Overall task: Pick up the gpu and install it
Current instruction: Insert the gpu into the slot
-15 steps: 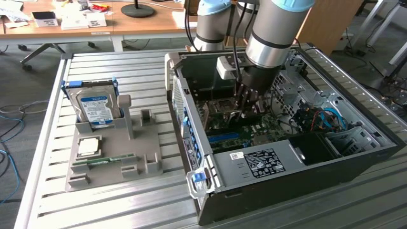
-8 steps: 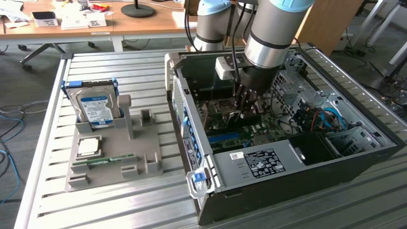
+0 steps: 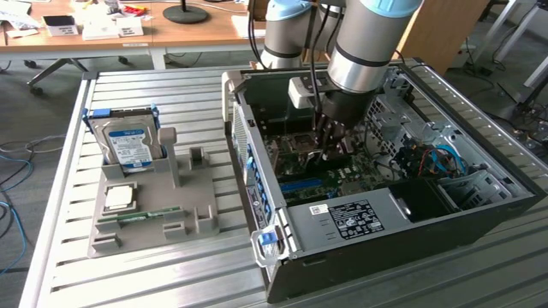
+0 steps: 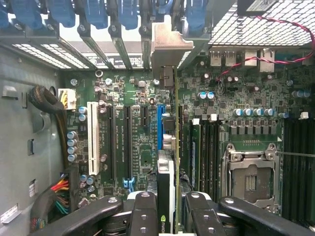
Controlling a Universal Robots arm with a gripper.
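A slatted metal table [image 3: 154,269] carries an open computer case [image 3: 402,224] and a grey parts holder [image 3: 158,205], just beside each other.

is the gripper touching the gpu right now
Touching. In the wrist view the gripper fingers clamp both faces of the upright gpu above the motherboard.

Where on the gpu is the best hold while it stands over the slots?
On its top edge, from straight above, as the gripper has it now: the gpu stands thin and edge-on over the motherboard, bracket toward the case's rear, so only that edge is free.
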